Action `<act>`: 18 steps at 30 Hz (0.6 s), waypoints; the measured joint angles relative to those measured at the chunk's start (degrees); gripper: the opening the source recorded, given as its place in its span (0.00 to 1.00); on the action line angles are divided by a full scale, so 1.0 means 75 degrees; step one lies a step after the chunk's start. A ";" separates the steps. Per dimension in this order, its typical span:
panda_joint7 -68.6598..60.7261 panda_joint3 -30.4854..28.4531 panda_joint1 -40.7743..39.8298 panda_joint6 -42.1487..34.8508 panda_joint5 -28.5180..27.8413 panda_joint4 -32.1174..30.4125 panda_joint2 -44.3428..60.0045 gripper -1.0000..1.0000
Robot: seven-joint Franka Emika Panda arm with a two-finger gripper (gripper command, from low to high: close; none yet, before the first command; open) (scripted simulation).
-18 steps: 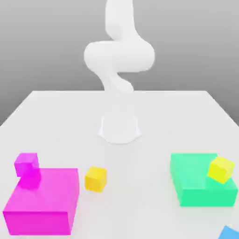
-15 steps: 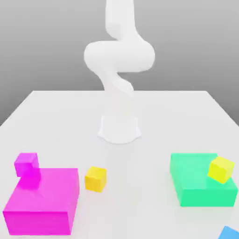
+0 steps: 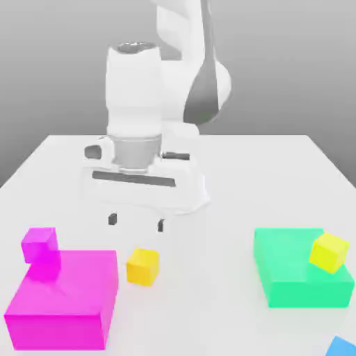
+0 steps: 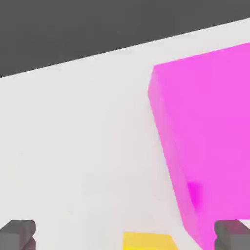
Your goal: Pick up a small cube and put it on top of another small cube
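The white tabletop (image 3: 208, 278) reaches the left, right and bottom sides, open through the middle of the exterior view. The magenta block (image 3: 62, 299) sits lower left, the green block (image 3: 306, 268) lower right. The claw (image 3: 137, 222), left of centre, is open above the orange-yellow cube (image 3: 142, 267), which lies close beside the magenta block's edge, with wide bare surface toward the green block. A yellow cube (image 3: 329, 253) shows at the green block, a magenta cube (image 3: 40, 245) at the magenta block's far-left corner, and a blue object (image 3: 341, 348) is cut by the lower-right frame edge.

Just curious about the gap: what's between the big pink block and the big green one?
The orange cube, nearer the pink block than the green block, in the exterior view.
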 joint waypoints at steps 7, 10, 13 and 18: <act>-0.0592 0.0792 -0.0644 0.1881 0.0847 0.0140 0.2327 0.50; -0.0581 0.0813 -0.0663 0.1997 0.0839 0.0160 0.2466 0.00; -0.0559 0.0816 -0.0663 0.1997 0.0818 0.0160 0.2466 0.00; -0.0499 0.0765 -0.0660 0.1410 0.0708 0.0049 0.1763 0.00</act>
